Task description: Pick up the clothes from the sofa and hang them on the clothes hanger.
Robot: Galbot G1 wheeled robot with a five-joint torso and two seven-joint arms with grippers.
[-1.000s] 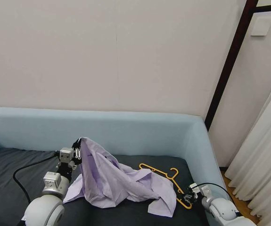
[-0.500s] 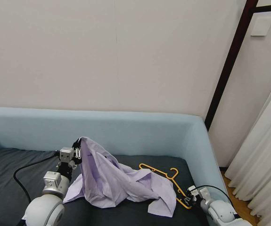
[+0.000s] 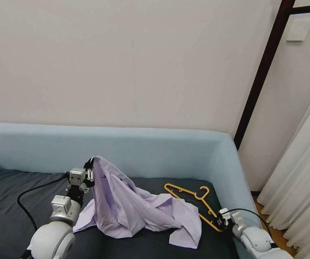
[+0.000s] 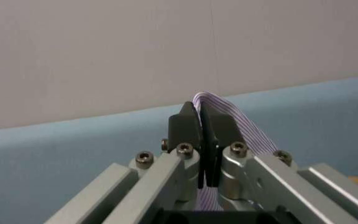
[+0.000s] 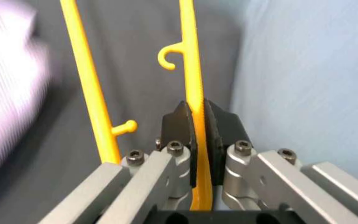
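Left gripper [image 4: 201, 122]: jaws clamped tight on a fold of the lilac striped shirt [image 3: 130, 208], peak held up above the seat. The rest of the shirt drapes down into a heap on the dark seat cushion [image 3: 14, 189] of the pale blue sofa [image 3: 160, 148].

Right gripper [image 5: 197, 119]: pinched shut on one thin bar of the yellow plastic hanger [image 3: 190, 198], near the sofa's right arm. The hanger's far end reaches the shirt's edge; can't tell if it touches.

Step in hand, my guess: bringing hanger and shirt together. To do it well:
- Hold the left pinch high so the cloth hangs open.
- Find the neck opening first; can't tell which part is gripped.
- Feed the free hanger shoulder in slowly.
- Watch the small notch hooks for snagging.
- Watch the thin bar, which could twist in the pinch.

No brand, label or writing readable.
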